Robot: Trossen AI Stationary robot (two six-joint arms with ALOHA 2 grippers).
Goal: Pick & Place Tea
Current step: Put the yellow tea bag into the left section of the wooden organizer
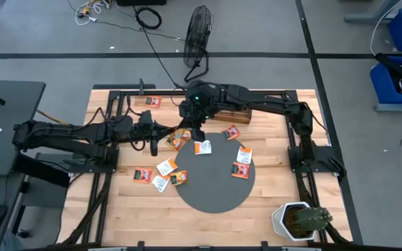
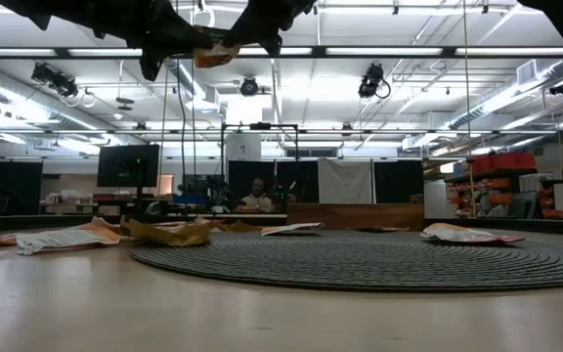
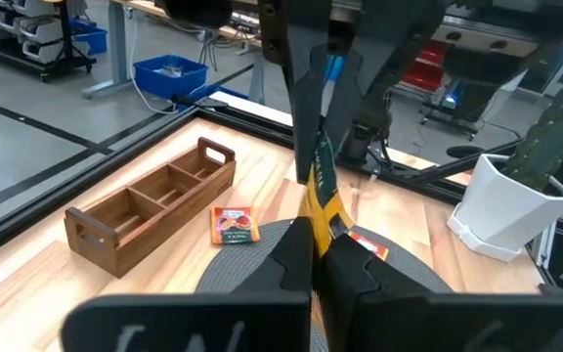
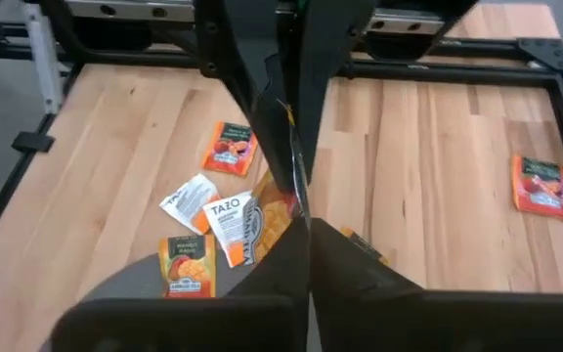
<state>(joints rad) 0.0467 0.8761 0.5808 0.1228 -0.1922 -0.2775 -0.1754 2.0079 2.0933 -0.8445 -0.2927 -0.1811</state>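
Lighting is even and bright overhead, from rows of ceiling strip lights [image 2: 379,51] seen in the low view; shadows on the table [image 1: 117,202] are soft and faint. In the low view the arms show as dark silhouettes against that light. Near fingers in both wrist views are blurred, out of focus.

One camera looks straight down on the pale wooden slatted desk [image 1: 117,209]. Another sits at desk level, facing the room. Each wrist camera looks closely past its gripper; all share the round dark-grey woven mat [image 1: 215,192].
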